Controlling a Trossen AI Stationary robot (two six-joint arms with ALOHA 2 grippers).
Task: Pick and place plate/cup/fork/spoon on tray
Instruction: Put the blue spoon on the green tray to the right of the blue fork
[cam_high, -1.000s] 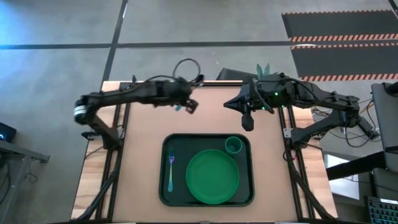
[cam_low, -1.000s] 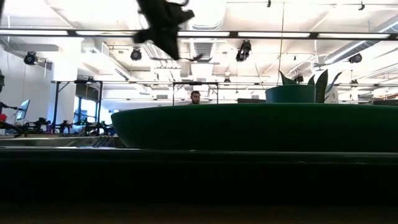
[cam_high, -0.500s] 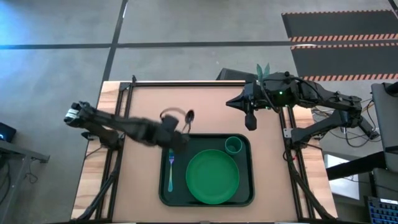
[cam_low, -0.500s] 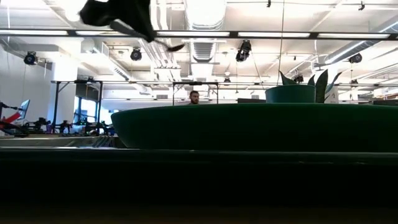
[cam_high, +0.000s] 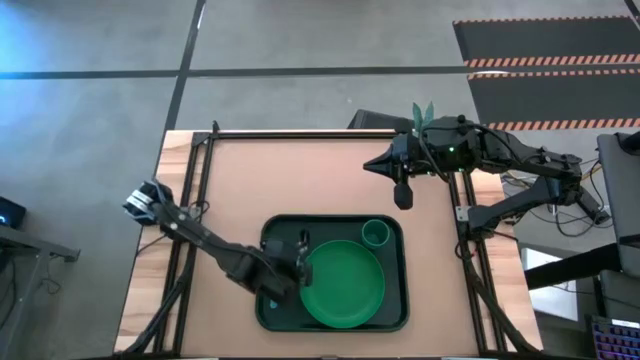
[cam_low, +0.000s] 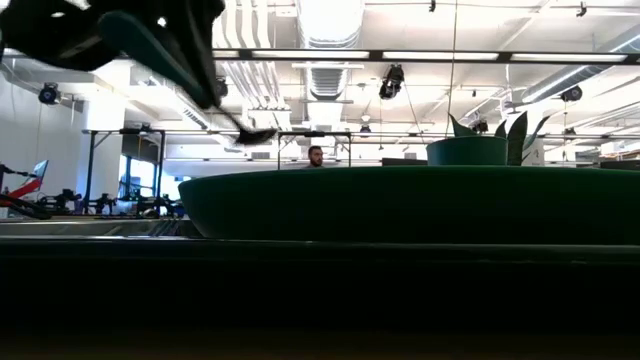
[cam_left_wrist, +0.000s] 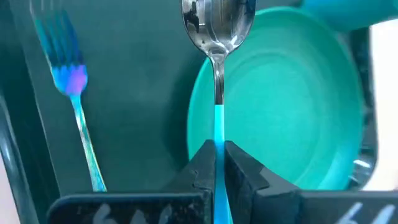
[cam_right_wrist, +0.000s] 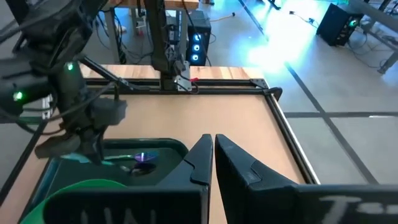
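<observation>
The dark green tray lies at the table's near middle. On it rest the bright green plate and, at its far right corner, the small green cup. The fork lies flat on the tray floor left of the plate; my left arm covers it in the high view. My left gripper is over the tray's left part, shut on the spoon. My right gripper hangs shut and empty beyond the tray's far right corner. My left gripper pinches the spoon's light blue handle between its two fingers. The spoon runs on forward along the fingers, bowl ahead. The fingers slant down from the table's left. The spoon is lifted clear, its bowl lowest, over the plate's left rim.
A plant's green leaves show at the far right edge, behind my right arm. Black frame rails run along the table's far and side edges. Bare brown tabletop lies between the tray and the far rail.
My left gripper has swung from the table's far side toward the near edge and gone down over the tray's left part, carrying the spoon with it. The spoon has stayed in the hold and now points at the plate. My right arm has kept still.
</observation>
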